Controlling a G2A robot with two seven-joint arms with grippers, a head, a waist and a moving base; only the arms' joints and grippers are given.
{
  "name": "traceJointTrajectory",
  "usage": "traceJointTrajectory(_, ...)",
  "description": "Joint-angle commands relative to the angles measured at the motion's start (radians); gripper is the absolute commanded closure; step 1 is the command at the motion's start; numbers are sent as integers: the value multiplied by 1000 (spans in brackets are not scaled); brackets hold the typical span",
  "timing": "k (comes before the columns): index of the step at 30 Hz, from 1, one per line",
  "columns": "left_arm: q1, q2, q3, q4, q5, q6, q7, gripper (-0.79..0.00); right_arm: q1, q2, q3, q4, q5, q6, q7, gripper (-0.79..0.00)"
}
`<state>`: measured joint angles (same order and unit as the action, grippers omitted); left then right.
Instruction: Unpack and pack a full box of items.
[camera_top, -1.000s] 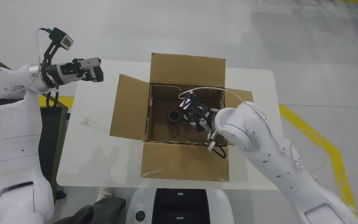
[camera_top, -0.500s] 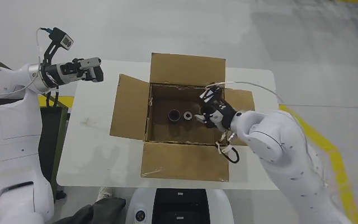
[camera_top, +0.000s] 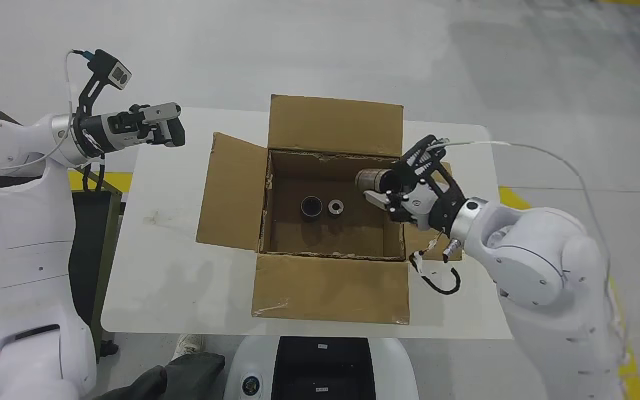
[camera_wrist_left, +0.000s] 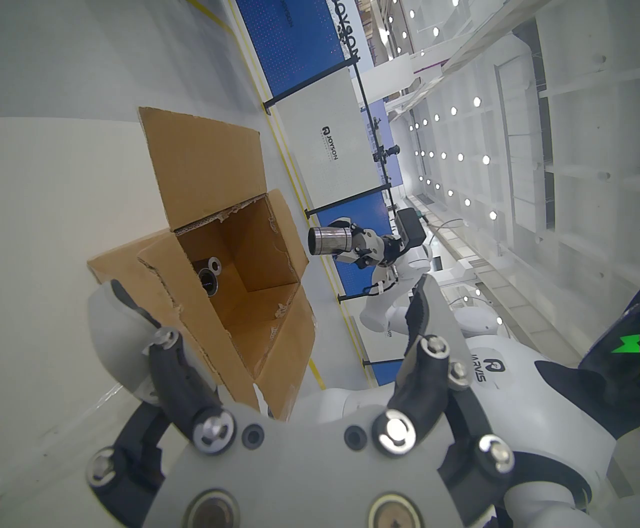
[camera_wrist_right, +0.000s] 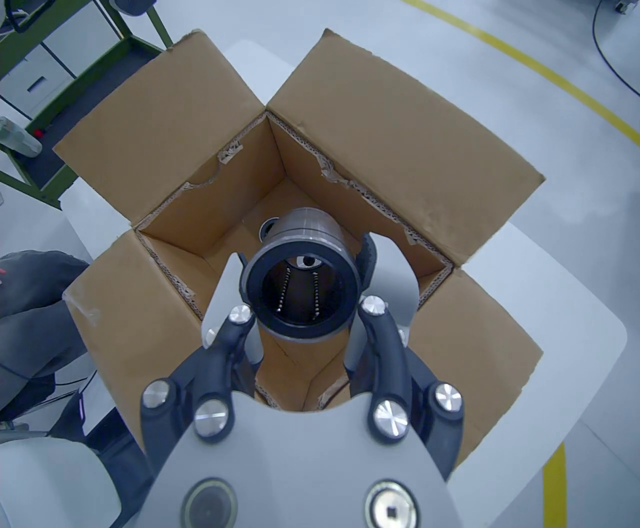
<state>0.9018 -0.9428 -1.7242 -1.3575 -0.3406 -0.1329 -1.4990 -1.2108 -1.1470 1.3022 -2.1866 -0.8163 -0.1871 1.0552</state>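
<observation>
An open cardboard box (camera_top: 332, 130) stands in the middle of the white table (camera_top: 165, 260), its four flaps folded out. My right gripper (camera_top: 392, 190) is shut on a metal cylinder bearing (camera_top: 374, 180) and holds it lying sideways above the box's right side. The right wrist view looks straight into the bearing's hollow end (camera_wrist_right: 304, 280), between the fingers (camera_wrist_right: 372, 255). A dark cylinder (camera_top: 312, 207) and a small metal ring (camera_top: 336, 207) lie on the box floor. My left gripper (camera_top: 172, 126) stands open and empty over the table's far left corner; its fingers (camera_wrist_left: 425, 310) are spread.
A green metal frame (camera_top: 95, 200) stands against the table's left side. Bare table surface lies left of the box and to its far right (camera_top: 455, 140). A yellow floor line (camera_top: 560, 250) runs to the right.
My right gripper has risen out of the box with the metal cylinder bearing and drawn back to the right. The ring it covered now shows. The left arm has stayed still.
</observation>
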Motion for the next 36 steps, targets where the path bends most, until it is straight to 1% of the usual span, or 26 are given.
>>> traceJointTrajectory(1,0,0,0,0,0,0,0,-785,-16,4,33,-9,-2,5,-5,0)
traceJointTrajectory(6,0,0,0,0,0,0,0,-785,-65,16,114,-35,-41,16,11,0)
traceJointTrajectory(10,0,0,0,0,0,0,0,-785,-100,26,176,-13,-82,31,46,0)
traceJointTrajectory(14,0,0,0,0,0,0,0,-785,-130,32,205,15,-129,44,63,0)
traceJointTrajectory(21,0,0,0,0,0,0,0,-785,-199,39,286,44,-116,83,25,0)
traceJointTrajectory(26,0,0,0,0,0,0,0,-785,-248,44,352,56,-117,103,18,0)
traceJointTrajectory(30,0,0,0,0,0,0,0,-785,-269,47,376,78,-125,121,16,0)
traceJointTrajectory(36,0,0,0,0,0,0,0,-785,-269,49,378,132,-142,151,1,0)
